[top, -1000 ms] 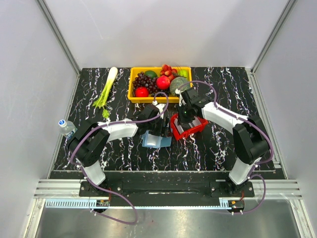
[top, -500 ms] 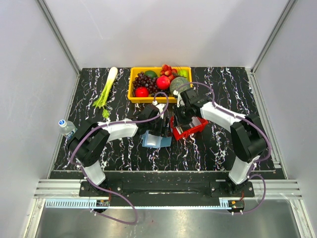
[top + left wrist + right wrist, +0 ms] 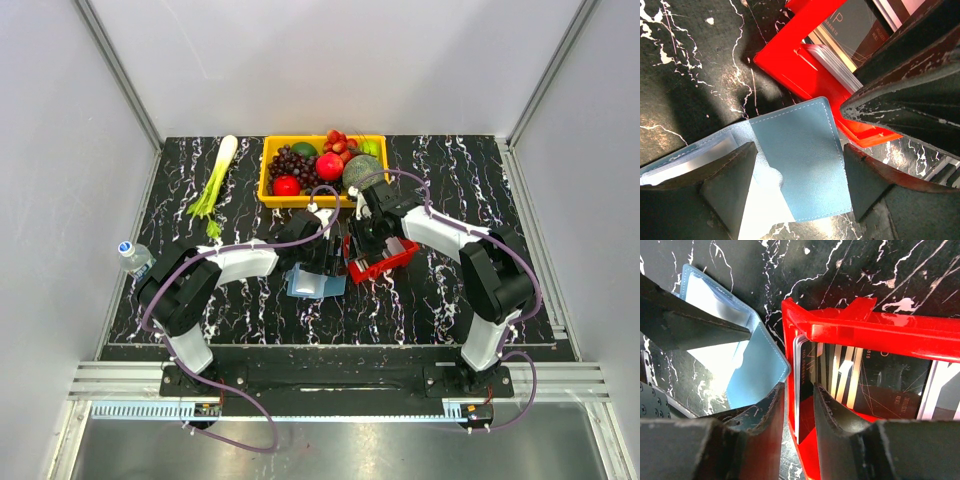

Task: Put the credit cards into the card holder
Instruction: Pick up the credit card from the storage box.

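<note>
The blue card holder (image 3: 315, 283) lies open on the black table, its pale clear pockets up; it also shows in the left wrist view (image 3: 795, 165). My left gripper (image 3: 799, 182) is open, its jaws straddling the holder just above it. The red tray (image 3: 385, 262) holds the credit cards (image 3: 890, 385), dark, grey and white. My right gripper (image 3: 799, 390) is open narrowly. One jaw is outside the tray's left wall (image 3: 789, 340), the other inside. A stack of cards (image 3: 801, 365) stands on edge between them, with a gap to the inner jaw.
A yellow bin (image 3: 275, 199) of fruit stands behind the tray. A green leek (image 3: 215, 180) lies at the back left. A small bottle (image 3: 132, 255) lies at the left edge. The holder's corner touches the tray's wall.
My right gripper has shifted a little left, over the red tray's left wall. The left arm and the card holder have not moved.
</note>
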Robot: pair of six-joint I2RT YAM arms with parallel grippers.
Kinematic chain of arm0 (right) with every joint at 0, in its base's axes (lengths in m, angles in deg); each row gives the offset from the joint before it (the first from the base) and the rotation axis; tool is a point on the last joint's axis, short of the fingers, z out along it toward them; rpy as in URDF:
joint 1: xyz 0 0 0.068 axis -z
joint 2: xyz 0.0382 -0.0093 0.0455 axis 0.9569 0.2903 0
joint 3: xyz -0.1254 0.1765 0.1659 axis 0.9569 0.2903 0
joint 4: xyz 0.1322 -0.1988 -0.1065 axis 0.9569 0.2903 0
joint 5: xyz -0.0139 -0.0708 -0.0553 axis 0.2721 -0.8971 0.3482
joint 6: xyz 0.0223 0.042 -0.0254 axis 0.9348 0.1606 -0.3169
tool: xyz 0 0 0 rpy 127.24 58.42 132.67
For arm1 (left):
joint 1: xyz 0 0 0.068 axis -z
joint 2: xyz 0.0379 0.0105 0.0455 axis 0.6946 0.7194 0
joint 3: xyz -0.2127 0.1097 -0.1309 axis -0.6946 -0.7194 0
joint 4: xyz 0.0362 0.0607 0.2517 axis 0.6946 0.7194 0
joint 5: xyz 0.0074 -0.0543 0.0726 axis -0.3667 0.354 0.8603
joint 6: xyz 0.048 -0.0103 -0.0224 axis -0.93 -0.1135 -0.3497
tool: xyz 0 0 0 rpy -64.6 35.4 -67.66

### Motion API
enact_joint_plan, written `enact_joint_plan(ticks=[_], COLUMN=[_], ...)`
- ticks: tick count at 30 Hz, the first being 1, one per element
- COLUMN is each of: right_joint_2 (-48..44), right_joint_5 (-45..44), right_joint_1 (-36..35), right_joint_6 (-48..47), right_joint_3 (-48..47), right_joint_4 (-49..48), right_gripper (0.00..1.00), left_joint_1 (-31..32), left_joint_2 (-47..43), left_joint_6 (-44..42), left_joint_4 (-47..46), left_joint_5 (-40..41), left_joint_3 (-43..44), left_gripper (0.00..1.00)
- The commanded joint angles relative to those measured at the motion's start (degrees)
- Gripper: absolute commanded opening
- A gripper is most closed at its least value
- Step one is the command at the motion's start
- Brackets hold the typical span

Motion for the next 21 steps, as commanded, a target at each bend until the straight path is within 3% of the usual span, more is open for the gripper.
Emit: enact_joint_plan(ticks=[1, 10, 15, 21], right_joint_2=[-1.51, -1.86, -2.21, -3.09], right_joint_5=[4.91, 6.23, 6.94, 8.17], right_joint_1=[-0.39, -0.39, -0.39, -0.31], right_joint_6=[0.60, 1.13, 1.48, 1.83], right_joint_3=[-0.76, -0.05, -0.23, -0.31], right_joint_4=[-1.44, -1.97, -2.06, -2.24], right_gripper=[0.35, 0.33, 0.25, 0.27], left_joint_1=[-0.28, -0.37, -0.37, -0.37], left_joint_2=[0.01, 0.01, -0.08, -0.08], left_joint_6=[0.18, 0.09, 0.18, 0.18], left_joint_4=[-1.67, -1.67, -1.67, -1.67], left_joint_5=[-0.81, -1.07, -0.99, -0.98], left_joint_3=[1.30, 1.22, 1.22, 1.39], left_gripper=[0.74, 0.74, 0.74, 0.74])
